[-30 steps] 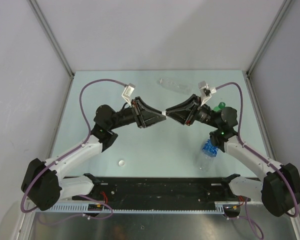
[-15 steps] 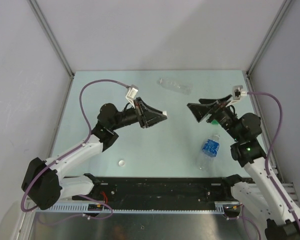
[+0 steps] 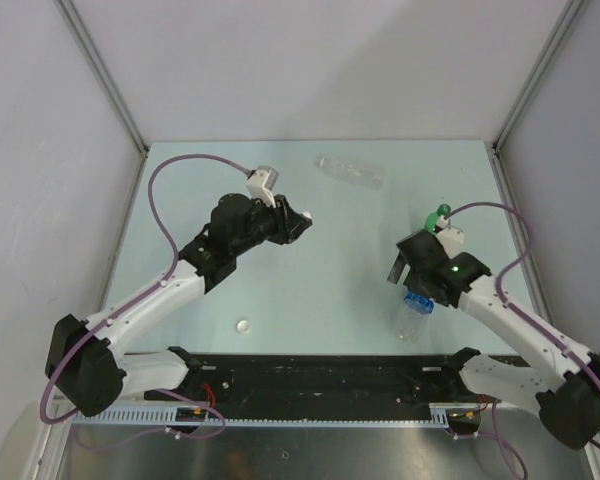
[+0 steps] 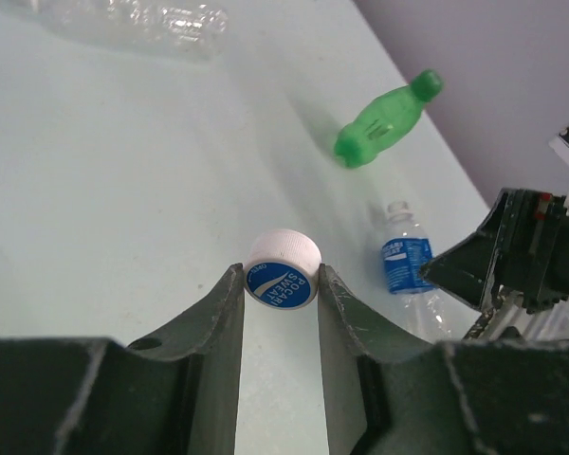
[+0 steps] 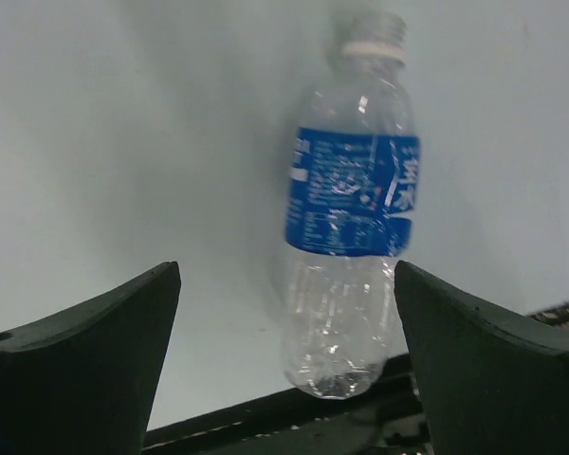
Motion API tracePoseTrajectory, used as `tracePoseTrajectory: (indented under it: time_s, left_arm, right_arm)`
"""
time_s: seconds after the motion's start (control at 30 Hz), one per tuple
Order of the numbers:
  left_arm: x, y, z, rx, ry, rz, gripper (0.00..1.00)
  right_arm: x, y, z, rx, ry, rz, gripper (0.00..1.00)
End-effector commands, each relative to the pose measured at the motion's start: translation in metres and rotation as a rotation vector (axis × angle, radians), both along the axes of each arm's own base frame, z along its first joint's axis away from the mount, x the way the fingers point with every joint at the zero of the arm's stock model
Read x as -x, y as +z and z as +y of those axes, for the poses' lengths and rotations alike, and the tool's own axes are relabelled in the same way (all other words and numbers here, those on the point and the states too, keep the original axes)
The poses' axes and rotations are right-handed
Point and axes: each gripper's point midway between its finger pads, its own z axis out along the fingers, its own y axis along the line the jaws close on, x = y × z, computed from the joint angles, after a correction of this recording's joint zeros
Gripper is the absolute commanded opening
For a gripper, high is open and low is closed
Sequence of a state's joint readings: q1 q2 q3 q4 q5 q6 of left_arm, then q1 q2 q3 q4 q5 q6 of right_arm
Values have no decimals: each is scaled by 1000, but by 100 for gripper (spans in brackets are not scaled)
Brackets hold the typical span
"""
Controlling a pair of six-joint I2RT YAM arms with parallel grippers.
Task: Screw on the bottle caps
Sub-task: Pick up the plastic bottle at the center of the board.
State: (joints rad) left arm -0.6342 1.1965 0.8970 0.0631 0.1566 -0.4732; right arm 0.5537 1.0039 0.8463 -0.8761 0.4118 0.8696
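My left gripper [image 4: 281, 277] [image 3: 302, 222] is shut on a white bottle cap [image 4: 283, 270] with a blue printed top, held between its fingertips above the table's middle. The blue-label bottle [image 5: 351, 199] [image 3: 415, 305] [image 4: 406, 265] lies on its side near the front right, its neck uncapped. My right gripper [image 5: 286, 284] [image 3: 405, 280] hangs open just above it, with nothing between the fingers. A green bottle [image 4: 384, 121] [image 3: 438, 215] lies behind the right arm with its green cap [image 4: 425, 83] on. The clear unlabelled bottle [image 3: 350, 170] [image 4: 142, 19] lies at the back. Another white cap [image 3: 243, 325] sits at the front left.
The black rail [image 3: 320, 375] holding the arm bases runs along the near edge, just in front of the blue-label bottle's base. Grey walls and metal posts [image 3: 105, 80] enclose the pale green table [image 3: 180, 190] on three sides.
The two grippers met tip to tip a second ago. The right one opened, let go of the cap and swung right and down over the blue-label bottle. The left drew back slightly, keeping the cap.
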Motion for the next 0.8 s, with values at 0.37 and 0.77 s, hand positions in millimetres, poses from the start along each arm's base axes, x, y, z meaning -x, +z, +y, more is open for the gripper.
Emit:
tracePoseTrajectory:
  time_s: [0.37, 0.77]
  left_arm:
    - [-8, -1, 12, -68, 51, -26, 7]
    - [-17, 45, -3, -66, -72, -158, 6]
  right_arm:
    - [20, -63, -24, 135, -106, 100, 98]
    - [-18, -70, -1, -47, 148, -68, 63]
